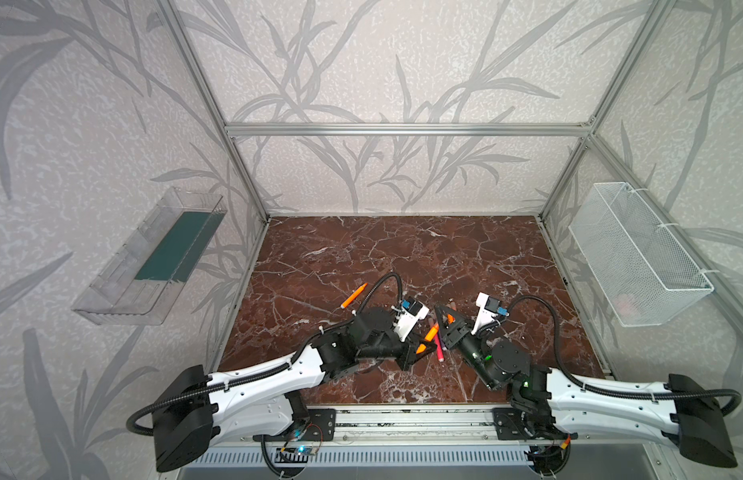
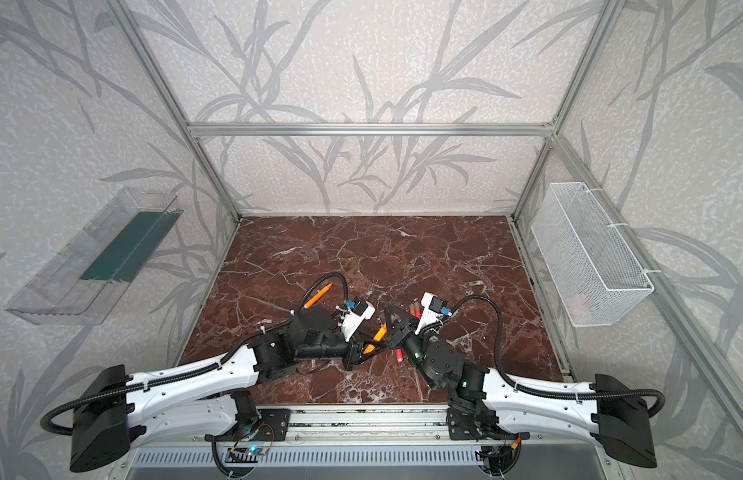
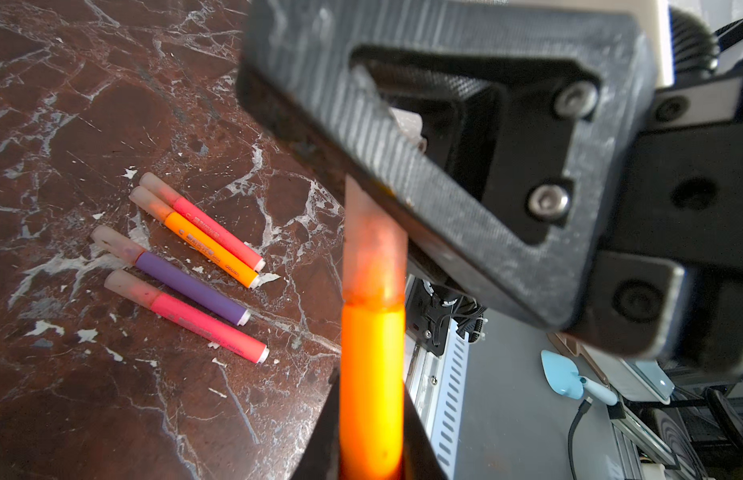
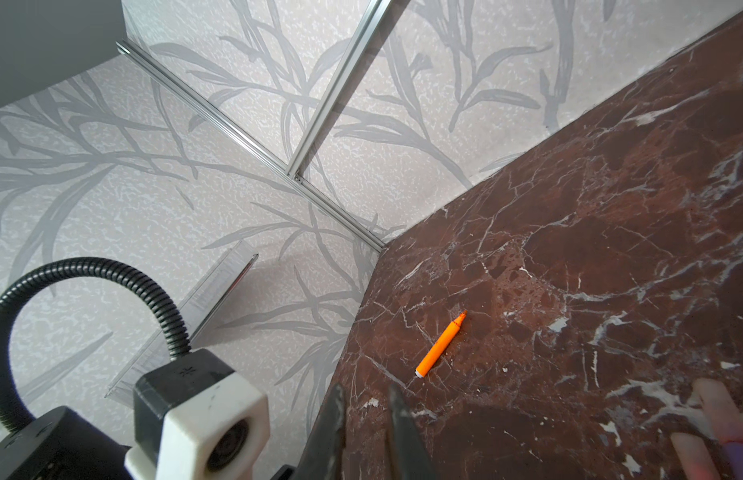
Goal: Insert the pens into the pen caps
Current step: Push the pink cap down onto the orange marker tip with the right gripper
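One orange pen [image 3: 372, 374], likely light, stiff and slick, sits pinched by its barrel in my left pincer [image 1: 421, 348], my right pincer [image 1: 442, 318] pinching its small cap [image 3: 374, 257] just ahead.

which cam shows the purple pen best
The left wrist view: the purple pen lies whole and sharp on the table, capped. The right wrist view catches only a blurred sliver of it at the frame's edge. In both top views it is mostly hidden.
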You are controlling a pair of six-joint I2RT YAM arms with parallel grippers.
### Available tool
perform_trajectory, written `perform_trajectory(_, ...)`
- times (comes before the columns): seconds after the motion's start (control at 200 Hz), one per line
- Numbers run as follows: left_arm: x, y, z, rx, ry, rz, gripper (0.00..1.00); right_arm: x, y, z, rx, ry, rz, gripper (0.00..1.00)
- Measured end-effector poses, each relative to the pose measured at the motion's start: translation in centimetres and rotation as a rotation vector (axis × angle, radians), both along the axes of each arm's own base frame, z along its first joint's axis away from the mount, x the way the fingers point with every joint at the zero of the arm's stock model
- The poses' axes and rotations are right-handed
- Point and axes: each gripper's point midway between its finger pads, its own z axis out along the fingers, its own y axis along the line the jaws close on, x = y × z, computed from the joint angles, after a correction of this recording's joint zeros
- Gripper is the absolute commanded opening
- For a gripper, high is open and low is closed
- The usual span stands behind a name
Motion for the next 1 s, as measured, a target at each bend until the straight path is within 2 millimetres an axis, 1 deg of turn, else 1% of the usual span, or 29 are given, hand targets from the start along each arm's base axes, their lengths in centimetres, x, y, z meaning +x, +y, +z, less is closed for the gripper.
perform_trajectory(0.12, 0.3, 0.6, 0.4, 0.044, -0.032, 0.014, 0.00, 0.1, 0.5, 0.3, 0.018, 0.006, 0.001, 0.00)
perform_trajectory(0.235, 1.2, 1.5, 0.6, 0.099, -0.088, 0.053, 0.00, 0.6, 1.1, 0.4, 0.018, 0.049, -0.024, 0.00)
perform_trajectory(0.36, 2.0, 2.4, 0.4, 0.164, -0.140, 0.093, 0.00, 1.2, 1.9, 0.2, -0.006, 0.089, -0.071, 0.00)
perform_trajectory(0.5, 2.7, 3.4, -0.8, 0.246, -0.154, 0.133, 0.00, 1.8, 3.0, -0.9, -0.024, 0.117, -0.099, 0.00)
perform_trajectory(0.605, 2.8, 3.9, -1.8, 0.293, -0.146, 0.143, 0.00, 2.0, 3.4, -1.7, -0.037, 0.127, -0.101, 0.00)
perform_trajectory(0.695, 2.8, 3.9, -1.7, 0.280, -0.133, 0.133, 0.00, 1.9, 3.5, -1.5, -0.028, 0.105, -0.090, 0.00)
perform_trajectory(0.78, 2.5, 3.7, -1.4, 0.234, -0.074, 0.091, 0.00, 1.5, 3.4, -1.1, -0.010, 0.058, -0.062, 0.00)
perform_trajectory(0.885, 1.9, 3.4, -0.8, 0.172, -0.005, 0.034, 0.00, 1.0, 3.5, -0.3, 0.014, -0.004, -0.028, 0.00)
perform_trajectory(1.0, 1.7, 3.3, -0.1, 0.127, 0.029, 0.005, 0.00, 0.9, 3.7, 0.6, 0.030, -0.043, -0.017, 0.00)
